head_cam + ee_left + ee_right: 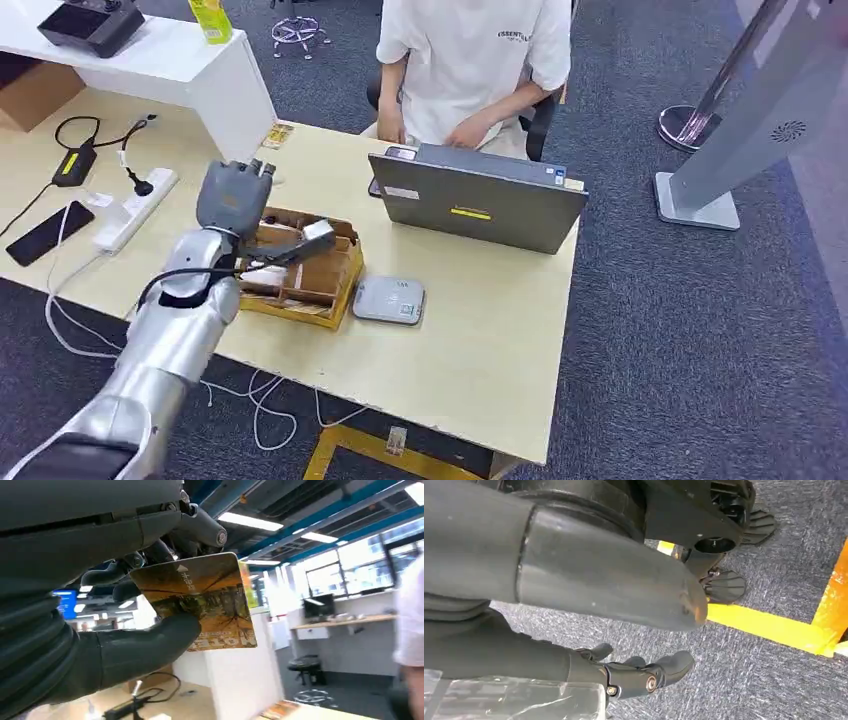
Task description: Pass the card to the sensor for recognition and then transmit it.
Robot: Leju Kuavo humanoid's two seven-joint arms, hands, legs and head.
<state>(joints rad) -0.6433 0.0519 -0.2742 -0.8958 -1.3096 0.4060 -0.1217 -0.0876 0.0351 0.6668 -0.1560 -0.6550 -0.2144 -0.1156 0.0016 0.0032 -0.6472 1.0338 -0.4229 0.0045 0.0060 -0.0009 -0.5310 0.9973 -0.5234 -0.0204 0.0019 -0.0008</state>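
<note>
My left hand (pixel 236 196) is raised above the wooden card box (pixel 300 270) on the desk. In the left wrist view the left hand (pixel 125 580) pinches an orange and brown printed card (pixel 205 602) between thumb and fingers. The grey sensor pad (pixel 389 299) lies flat on the desk just to the right of the box. My right hand (pixel 634 672) hangs over the grey carpet with its fingers apart and nothing in them.
A person in a white shirt (pixel 470 50) sits across the desk behind a grey laptop (pixel 478 200). A power strip (pixel 135 208), a phone (pixel 48 232) and cables lie at the desk's left. A white counter (pixel 170 60) stands behind; a grey stand (pixel 740 140) is on the right.
</note>
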